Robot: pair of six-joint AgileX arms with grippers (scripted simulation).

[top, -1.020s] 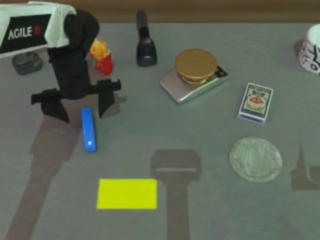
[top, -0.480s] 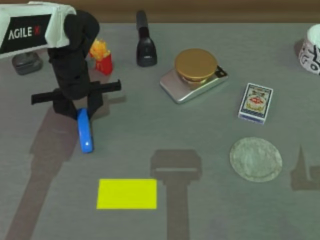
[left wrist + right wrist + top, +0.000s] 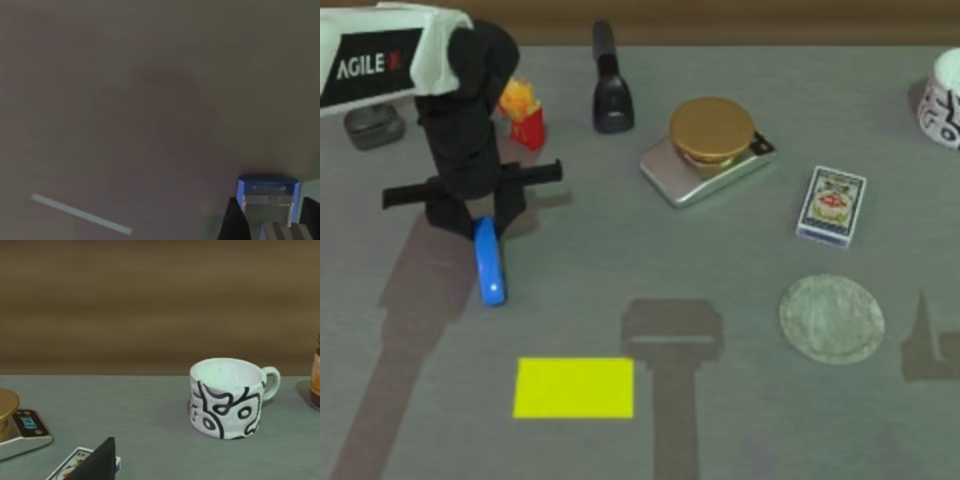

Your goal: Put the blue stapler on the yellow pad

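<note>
The blue stapler [image 3: 489, 264] lies lengthwise at the left of the table, its pale dot at the near end. My left gripper [image 3: 480, 214] is down over the stapler's far end and shut on it. In the left wrist view, the stapler's blue end [image 3: 268, 192] sits between two dark fingers [image 3: 233, 220]. The yellow pad [image 3: 573, 388] lies flat nearer the front edge, a little right of the stapler and apart from it. My right gripper [image 3: 97, 462] shows only as a dark tip in the right wrist view and is outside the top view.
A black barcode scanner [image 3: 610, 85], a red fries box [image 3: 524, 116] and a kitchen scale with a gold plate [image 3: 710, 148] stand at the back. A card box [image 3: 832, 205], a round grey disc [image 3: 832, 318] and a patterned mug [image 3: 227, 397] are at the right.
Within the last second my left gripper shut on the stapler's far end, and the stapler turned slightly. Nothing has moved in the last half second.
</note>
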